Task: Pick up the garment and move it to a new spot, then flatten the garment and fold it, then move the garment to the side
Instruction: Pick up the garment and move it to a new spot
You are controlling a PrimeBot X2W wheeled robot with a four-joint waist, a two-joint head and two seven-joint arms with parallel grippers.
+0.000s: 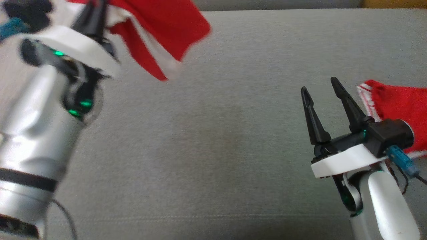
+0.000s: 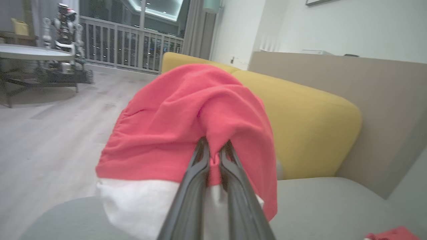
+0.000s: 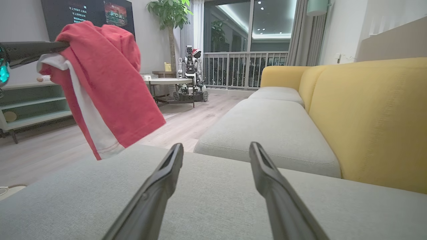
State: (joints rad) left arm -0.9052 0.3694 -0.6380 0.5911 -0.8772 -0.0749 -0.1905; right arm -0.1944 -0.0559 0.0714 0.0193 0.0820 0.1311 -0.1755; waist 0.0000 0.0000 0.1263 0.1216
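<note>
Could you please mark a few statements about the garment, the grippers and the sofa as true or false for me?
1. The left gripper is shut on the red-and-white garment. True.
2. That garment lies flat on the grey seat cushion. False: it hangs in the air above it.
3. The right gripper holds cloth. False: its fingers stand open and empty.
4. A second red garment lies on the cushion near the right gripper. True.

Head view: steeply down onto grey seat cushion. Left wrist: level, very near red garment. Right wrist: low over cushion, same garment farther off.
</note>
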